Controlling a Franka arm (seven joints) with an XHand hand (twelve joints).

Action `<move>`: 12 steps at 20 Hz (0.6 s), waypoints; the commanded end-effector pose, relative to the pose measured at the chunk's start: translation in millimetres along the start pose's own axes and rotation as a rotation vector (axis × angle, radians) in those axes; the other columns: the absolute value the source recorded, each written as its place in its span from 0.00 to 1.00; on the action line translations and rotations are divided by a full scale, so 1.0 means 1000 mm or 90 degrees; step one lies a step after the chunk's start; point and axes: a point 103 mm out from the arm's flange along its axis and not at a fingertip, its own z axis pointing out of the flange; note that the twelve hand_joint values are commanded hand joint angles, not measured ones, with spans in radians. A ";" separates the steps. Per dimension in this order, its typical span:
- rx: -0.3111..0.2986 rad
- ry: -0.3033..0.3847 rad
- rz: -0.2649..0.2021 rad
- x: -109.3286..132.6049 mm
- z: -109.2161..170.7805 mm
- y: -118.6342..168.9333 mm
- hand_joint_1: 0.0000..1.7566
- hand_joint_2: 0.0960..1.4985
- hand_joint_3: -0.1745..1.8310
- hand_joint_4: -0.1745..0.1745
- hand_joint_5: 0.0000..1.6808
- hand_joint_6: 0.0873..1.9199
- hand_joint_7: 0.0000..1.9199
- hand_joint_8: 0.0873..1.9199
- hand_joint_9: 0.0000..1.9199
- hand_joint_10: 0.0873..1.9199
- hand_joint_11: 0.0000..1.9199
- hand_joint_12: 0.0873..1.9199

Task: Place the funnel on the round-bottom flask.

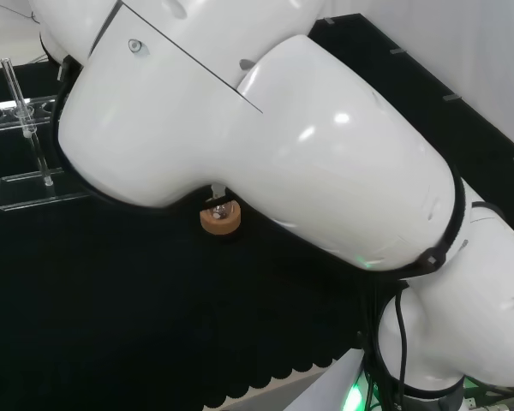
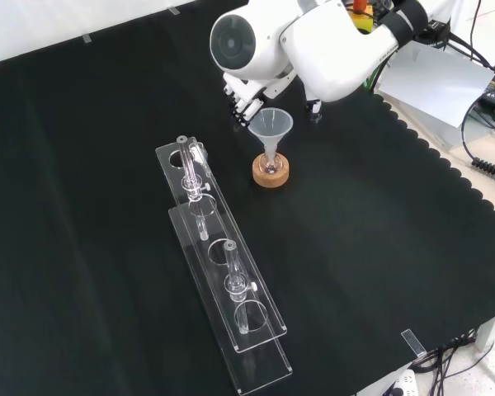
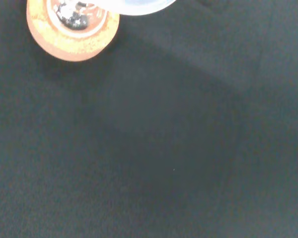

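A clear funnel (image 2: 270,126) stands upright with its stem down in the neck of a small round-bottom flask (image 2: 271,165). The flask sits on a cork ring (image 2: 271,173) near the middle of the cloth. The hand (image 2: 246,106) comes out from under the arm's white link, and its curled fingertips (image 2: 249,118) hover beside the funnel's rim on the left in the front view. In the head view the cork ring (image 1: 220,220) and flask (image 1: 220,206) peek out below the big white link, which hides the hand. The wrist view has the cork ring (image 3: 72,34) and a blurred edge of the funnel (image 3: 139,5).
One long clear rack (image 2: 223,280) with glass tubes lies in front of the flask in the front view; it stands at the left in the head view (image 1: 34,184). The cloth's scalloped edge (image 2: 445,165) runs along the front view's right, with cables and paper beyond it.
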 end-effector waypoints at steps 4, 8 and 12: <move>-0.120 0.069 0.028 -0.041 -0.016 -0.032 0.23 0.38 0.22 0.39 0.14 0.00 0.09 0.34 0.22 0.34 0.14 0.74; -0.162 0.119 0.036 -0.066 -0.014 -0.038 0.25 0.41 0.22 0.38 0.16 0.00 0.11 0.34 0.24 0.33 0.16 0.73; -0.196 0.174 0.036 -0.088 -0.013 -0.040 0.29 0.44 0.23 0.37 0.20 0.00 0.15 0.33 0.28 0.31 0.18 0.72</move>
